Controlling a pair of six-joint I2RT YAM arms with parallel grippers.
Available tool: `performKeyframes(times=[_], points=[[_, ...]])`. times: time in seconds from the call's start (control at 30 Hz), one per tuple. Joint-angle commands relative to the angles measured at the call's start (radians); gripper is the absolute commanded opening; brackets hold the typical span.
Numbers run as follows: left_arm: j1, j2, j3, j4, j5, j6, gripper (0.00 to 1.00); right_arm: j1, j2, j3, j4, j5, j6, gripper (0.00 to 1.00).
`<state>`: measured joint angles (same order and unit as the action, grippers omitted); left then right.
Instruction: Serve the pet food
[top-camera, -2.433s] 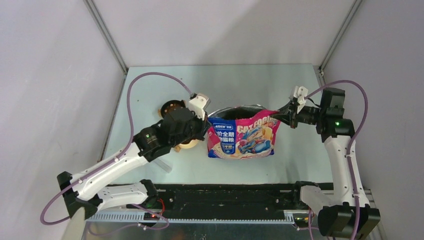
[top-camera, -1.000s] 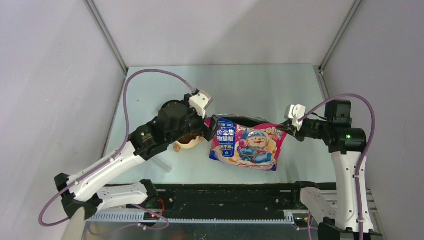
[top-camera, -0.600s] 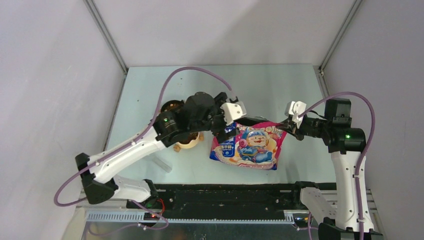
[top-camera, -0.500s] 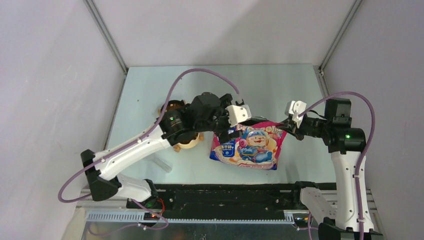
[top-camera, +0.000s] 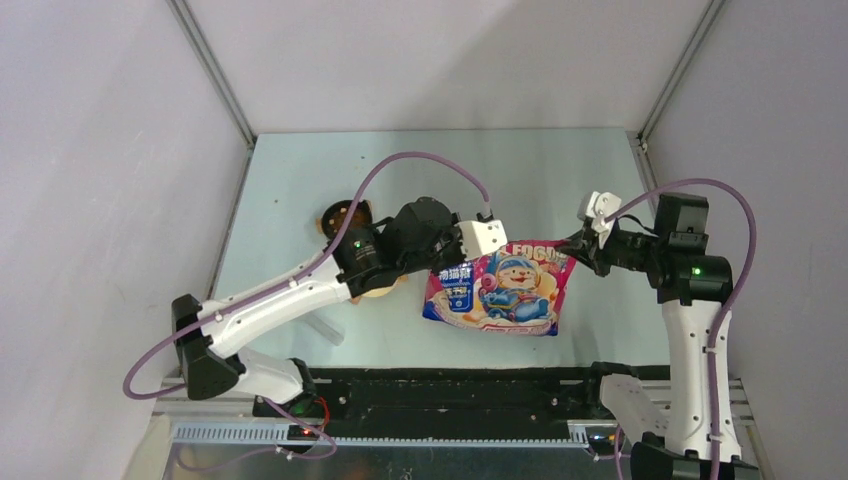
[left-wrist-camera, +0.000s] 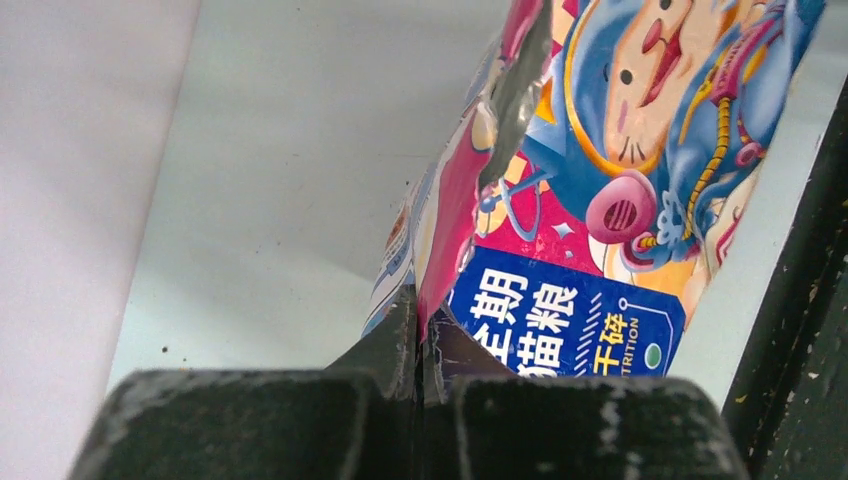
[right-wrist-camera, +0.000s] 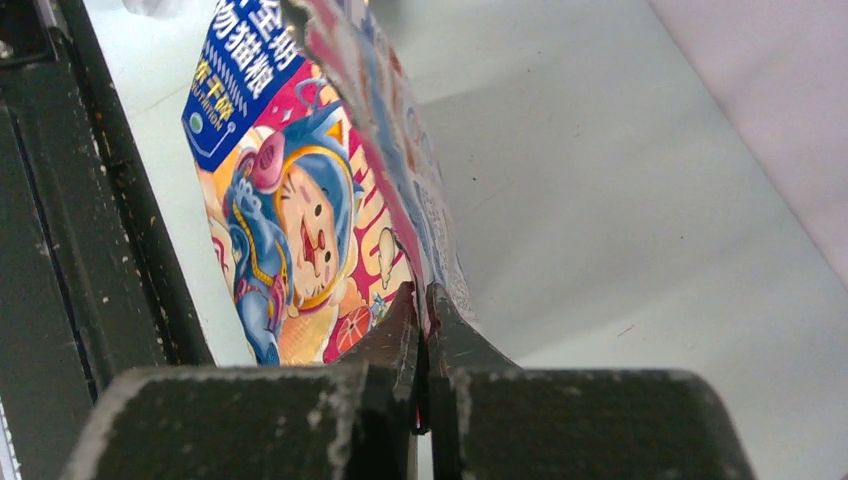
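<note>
The glossy blue-and-pink cat bag (top-camera: 497, 290) stands mid-table, stretched between both grippers. My left gripper (top-camera: 447, 262) is shut on its top left corner, with the jaws pinching the bag's edge (left-wrist-camera: 440, 290) in the left wrist view, gripper (left-wrist-camera: 420, 335). My right gripper (top-camera: 577, 250) is shut on the top right corner; in the right wrist view, its jaws (right-wrist-camera: 422, 315) clamp the bag's rim (right-wrist-camera: 400, 200). The bag's inside is hidden. A tan bowl (top-camera: 340, 214) peeks out behind the left arm with a dark brown inside; whether that is pet food I cannot tell.
A clear plastic scoop (top-camera: 324, 329) lies on the table near the left arm. A black rail (top-camera: 450, 392) runs along the near edge. Grey walls close in the pale table (top-camera: 450, 165) on the left, right and back.
My left gripper let go of the bag's top left corner, moved right and shut on it again. The bag now stands more upright. The right gripper kept its grip.
</note>
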<state>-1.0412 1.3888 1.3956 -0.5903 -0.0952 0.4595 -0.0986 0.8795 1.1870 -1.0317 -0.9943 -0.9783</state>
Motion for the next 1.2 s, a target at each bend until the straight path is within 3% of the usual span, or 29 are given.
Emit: performKeyframes(times=[0.0,0.1,0.23,0.33,0.43,0.5,0.57,0.6,0.67,0.8,1.0,1.17], points=[[0.015,-0.164,-0.083,0.09,-0.168,-0.064,0.0,-0.122,-0.018,0.068,0.371,-0.06,0.121,0.0],[0.015,-0.238,-0.156,0.131,-0.15,-0.131,0.0,-0.173,-0.013,0.068,0.449,-0.092,0.166,0.0],[0.01,-0.275,-0.171,0.144,-0.058,-0.13,0.0,-0.193,-0.011,0.068,0.341,-0.259,-0.047,0.0],[-0.004,-0.231,-0.092,0.078,-0.037,-0.104,0.0,-0.154,0.003,0.068,0.335,-0.374,-0.102,0.0],[-0.01,-0.207,-0.058,0.044,-0.015,-0.086,0.0,-0.037,0.003,0.068,0.297,-0.276,-0.238,0.0],[-0.011,-0.208,-0.052,0.042,-0.002,-0.073,0.0,0.03,-0.002,0.069,0.181,-0.161,-0.388,0.0],[-0.011,-0.215,-0.05,0.046,0.005,-0.068,0.0,0.08,-0.004,0.069,0.1,-0.071,-0.433,0.02],[-0.013,-0.217,-0.048,0.047,0.009,-0.065,0.0,0.088,-0.003,0.068,0.074,-0.023,-0.429,0.17],[-0.013,-0.221,-0.042,0.046,0.027,-0.062,0.0,0.135,-0.003,0.068,0.06,0.025,-0.407,0.34],[-0.02,-0.204,-0.009,0.017,0.04,-0.049,0.0,0.174,0.006,0.068,0.049,0.034,-0.419,0.44],[-0.028,-0.18,0.003,0.02,0.031,-0.041,0.0,0.336,0.069,0.068,0.008,0.079,-0.409,0.5],[-0.031,-0.195,-0.017,0.045,0.035,-0.043,0.0,0.424,0.106,0.069,0.106,0.102,-0.305,0.47]])
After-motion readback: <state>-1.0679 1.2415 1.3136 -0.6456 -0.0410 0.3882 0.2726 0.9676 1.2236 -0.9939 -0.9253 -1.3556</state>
